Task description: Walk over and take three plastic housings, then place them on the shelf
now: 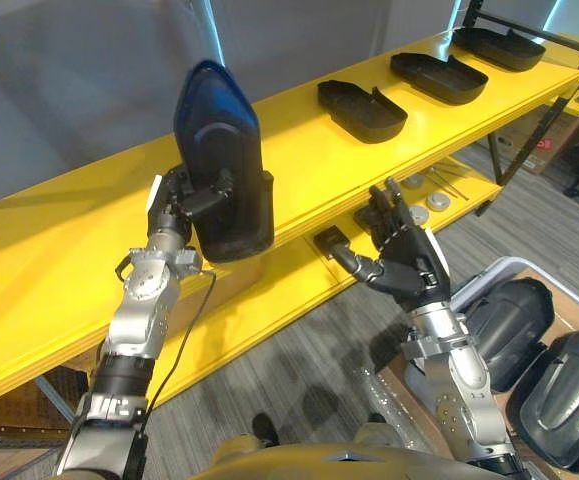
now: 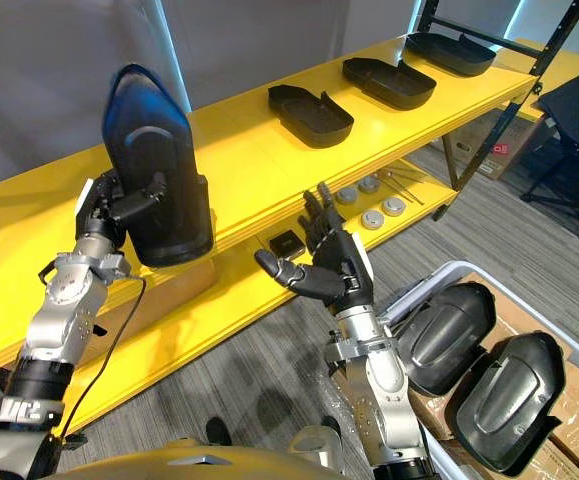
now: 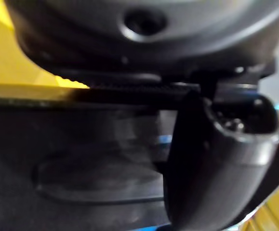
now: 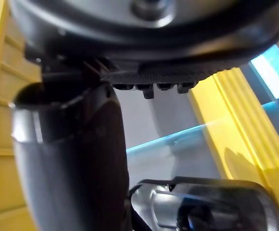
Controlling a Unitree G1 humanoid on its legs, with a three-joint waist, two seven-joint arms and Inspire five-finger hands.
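Left hand (image 1: 181, 200): curled round the edge of a dark plastic housing (image 1: 221, 165), thumb across the front face, fingers hidden behind.
Grip up close: in the left wrist view, thumb (image 3: 221, 159) laid flat against the dark moulded surface.
Pose of the plastic housing: upright, pointed end up, broad end down at the front edge of the top board (image 1: 79, 225); cannot tell whether resting on the board or held just above.
Right hand (image 1: 407, 255): open, fingers straight and spread, thumb out to the side, holding nothing; raised in front of the lower board (image 1: 269, 295), apart from the plastic housing.
Shelf: yellow, two boards, running from near left to far right, with a dark upright post (image 1: 534, 120) at the far right end.
Row on the top board: three more housings lying flat, hollow side up, to the right of the upright one; nearest housing (image 1: 361, 110), middle housing (image 1: 437, 77), farthest housing (image 1: 499, 46), each apart from the next.
On the lower board: small black square piece (image 1: 331, 241) near the right hand; round metal discs (image 1: 437, 202) farther right.
Crate (image 2: 437, 275): pale rim, low at the right beside the right arm; two dark housings inside, side by side, hollow side up, first crate housing (image 2: 442, 337) and second crate housing (image 2: 502, 397).
Floor (image 1: 299, 370): grey wood-look planks below the shelf.
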